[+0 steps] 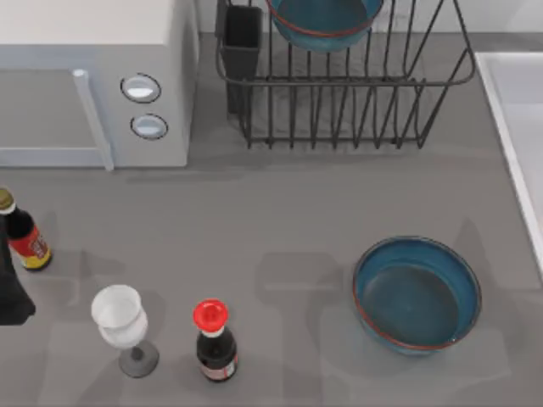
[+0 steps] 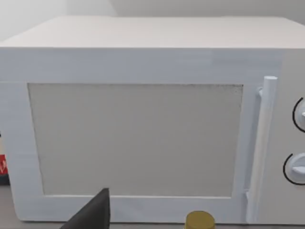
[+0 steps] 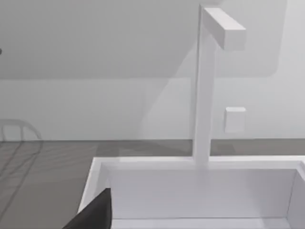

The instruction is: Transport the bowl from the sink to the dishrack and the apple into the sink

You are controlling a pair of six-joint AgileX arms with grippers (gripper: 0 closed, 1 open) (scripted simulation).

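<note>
A teal-blue bowl [image 1: 417, 293] with a red-brown rim sits upright on the grey table, right of centre and just left of the sink [image 1: 519, 119]. A second, matching bowl [image 1: 324, 21] rests in the dark wire dishrack [image 1: 339, 93] at the back, beside its black cutlery cup [image 1: 241, 47]. The apple is out of view. A dark part of my left gripper [image 2: 90, 215] faces the microwave [image 2: 143, 124]; the left arm [image 1: 10, 288] is at the table's left edge. A dark part of my right gripper [image 3: 91, 214] hangs over the white sink basin [image 3: 143, 164], in front of its tap [image 3: 206, 86].
A white microwave [image 1: 93, 76] fills the back left. A red-capped dark bottle [image 1: 214, 341] and a clear wine glass [image 1: 123, 326] stand near the front left. A yellow-capped bottle [image 1: 24, 236] stands at the left edge, its cap [image 2: 199, 220] below my left gripper.
</note>
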